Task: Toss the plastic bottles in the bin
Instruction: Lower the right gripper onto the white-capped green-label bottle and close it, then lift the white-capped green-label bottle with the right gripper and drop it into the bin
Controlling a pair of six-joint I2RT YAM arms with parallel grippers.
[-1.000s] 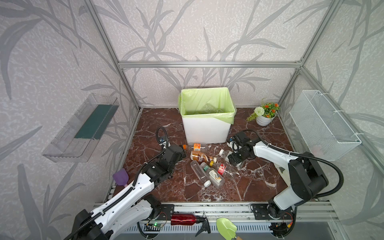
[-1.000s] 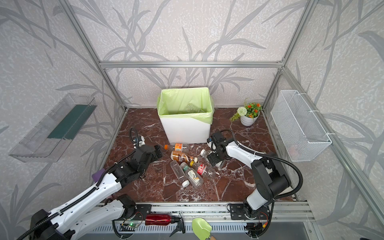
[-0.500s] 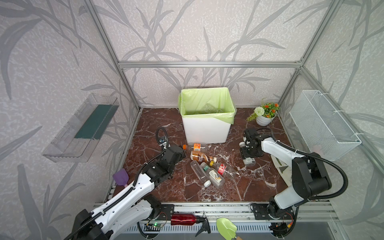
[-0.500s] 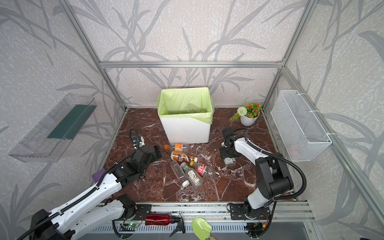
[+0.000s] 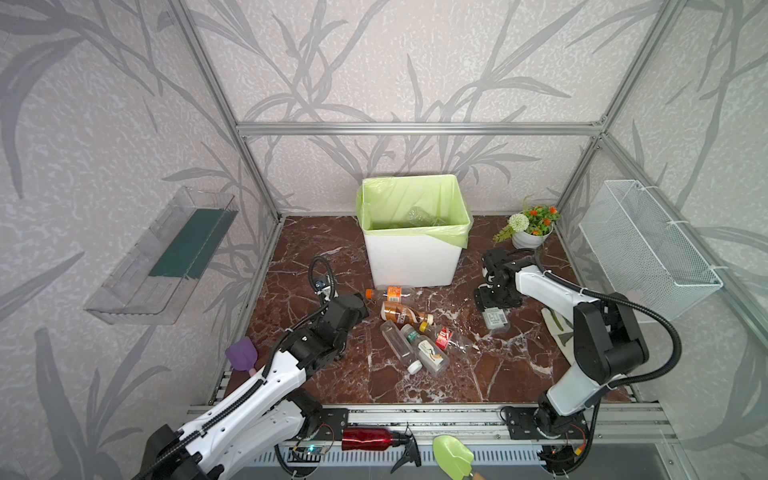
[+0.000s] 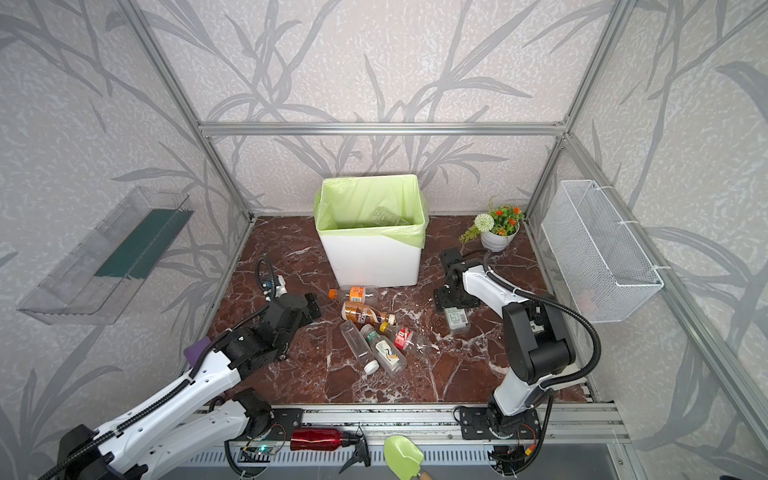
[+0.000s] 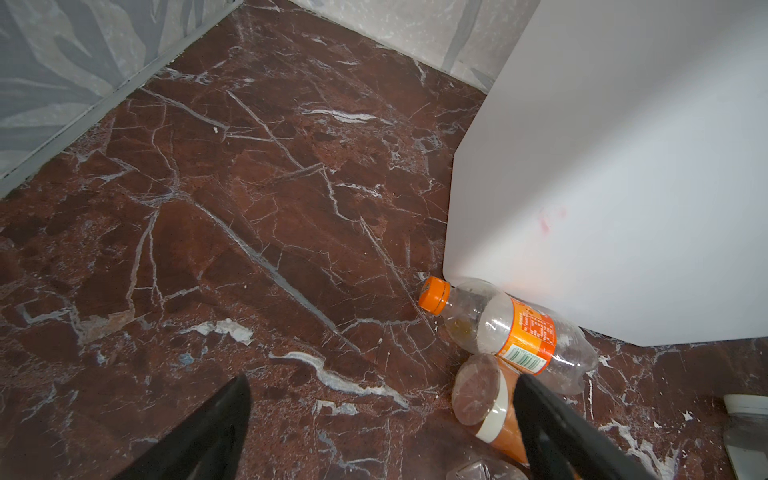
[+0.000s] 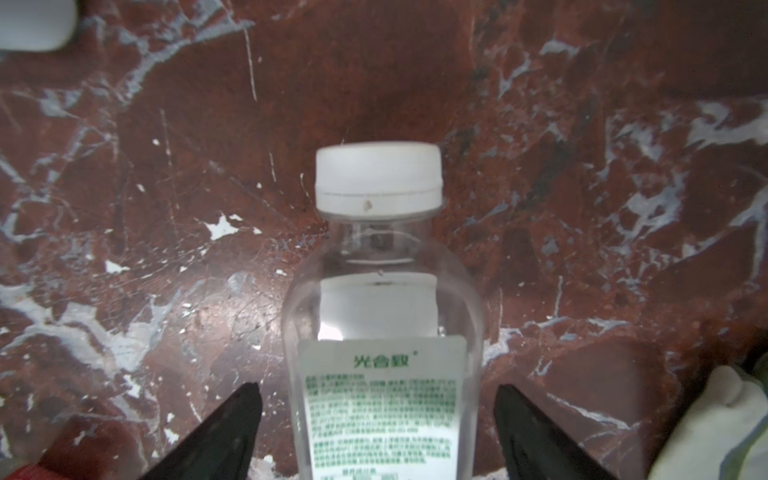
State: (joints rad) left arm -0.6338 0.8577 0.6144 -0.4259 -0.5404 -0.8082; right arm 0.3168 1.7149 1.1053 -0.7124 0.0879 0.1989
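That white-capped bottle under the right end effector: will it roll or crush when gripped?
The white-capped bottle looks empty: probably light, easily dented. Lying on its side on the smooth marble floor, it may roll or skid if touched off-centre.

Right gripper moved away from the pile with lone bottle

Leaf-patterned grey walls, aluminium frame, red-brown white-veined marble floor, soft even light.

the white-capped bottle runs off view past its label.
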